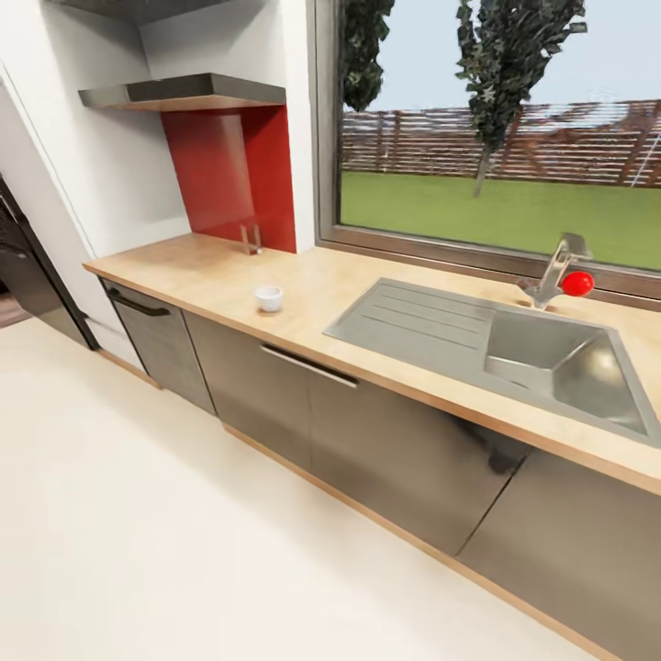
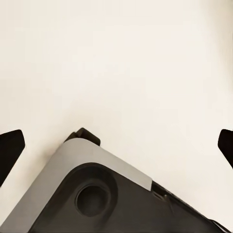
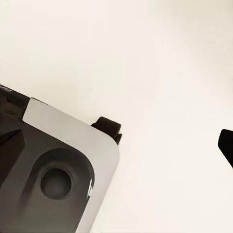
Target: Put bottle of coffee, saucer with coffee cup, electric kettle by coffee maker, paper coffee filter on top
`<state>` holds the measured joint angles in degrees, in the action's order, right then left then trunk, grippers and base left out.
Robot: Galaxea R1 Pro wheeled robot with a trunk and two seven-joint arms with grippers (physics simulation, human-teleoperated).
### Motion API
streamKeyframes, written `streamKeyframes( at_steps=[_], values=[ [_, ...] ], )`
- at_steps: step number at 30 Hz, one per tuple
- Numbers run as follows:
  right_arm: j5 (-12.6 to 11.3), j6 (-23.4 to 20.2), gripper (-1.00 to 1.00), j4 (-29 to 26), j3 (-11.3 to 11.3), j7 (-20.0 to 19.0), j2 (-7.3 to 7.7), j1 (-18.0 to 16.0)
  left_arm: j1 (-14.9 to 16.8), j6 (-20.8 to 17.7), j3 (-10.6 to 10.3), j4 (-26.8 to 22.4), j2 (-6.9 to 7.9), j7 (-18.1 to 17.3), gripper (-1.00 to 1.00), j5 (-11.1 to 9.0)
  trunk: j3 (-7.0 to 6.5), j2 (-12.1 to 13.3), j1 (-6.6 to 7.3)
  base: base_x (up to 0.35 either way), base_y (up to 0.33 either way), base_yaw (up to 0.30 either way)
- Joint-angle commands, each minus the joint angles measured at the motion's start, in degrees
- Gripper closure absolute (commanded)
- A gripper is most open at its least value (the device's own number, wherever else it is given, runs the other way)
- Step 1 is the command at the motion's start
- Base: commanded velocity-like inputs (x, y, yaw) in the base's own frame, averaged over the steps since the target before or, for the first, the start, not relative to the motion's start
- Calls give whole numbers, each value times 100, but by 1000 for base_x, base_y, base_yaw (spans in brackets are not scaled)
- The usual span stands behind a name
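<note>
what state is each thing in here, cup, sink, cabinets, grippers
coffee cup: upright, alone on the countertop, no saucer under it
sink: basin bare, no water running from the tap
cabinets: doors shut
shelf: nothing visible on it from this angle
left gripper: open, holding nothing, over the floor
right gripper: both fingertips in view, nothing held, open
</note>
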<state>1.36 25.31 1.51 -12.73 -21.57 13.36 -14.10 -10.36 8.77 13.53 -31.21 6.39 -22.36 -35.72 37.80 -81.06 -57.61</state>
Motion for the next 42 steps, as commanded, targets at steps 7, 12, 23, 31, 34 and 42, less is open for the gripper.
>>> streamKeyframes(
  at_steps=[7, 12, 23, 31, 34, 42],
  values=[
    [13, 36, -100, 16, -11, -5, 3, -7, -1, -6, 0, 1, 2, -32, -100, -50, -55, -2, -2, 184, 308, 0],
    [13, 36, -100, 16, -11, -5, 5, -5, 0, -11, 0, 3, 2, -32, -100, -52, -68, -2, -2, 213, 299, 60],
    [13, 36, -100, 16, -11, -5, 0, -9, 1, -11, 0, 5, -1, -32, -100, -50, -94, -2, -2, 229, 283, 237],
    [7, 27, -100, 14, -16, -15, 1, -11, -1, -15, -4, 9, 0, -29, -100, -49, -96, -2, -2, 240, 228, 49],
    [12, -36, -100, -859, -6, -41, -381, -13, -1, -12, 8, 9, 1, -15, -100, -56, -96, -2, -2, 28, 24, 0],
    [249, -2013, -100, -3237, -16, -71, -873, -16, 1, -15, 291, 9, 1, -14, -100, -53, -96, -2, -2, 3, 2, 0]
  ],
)
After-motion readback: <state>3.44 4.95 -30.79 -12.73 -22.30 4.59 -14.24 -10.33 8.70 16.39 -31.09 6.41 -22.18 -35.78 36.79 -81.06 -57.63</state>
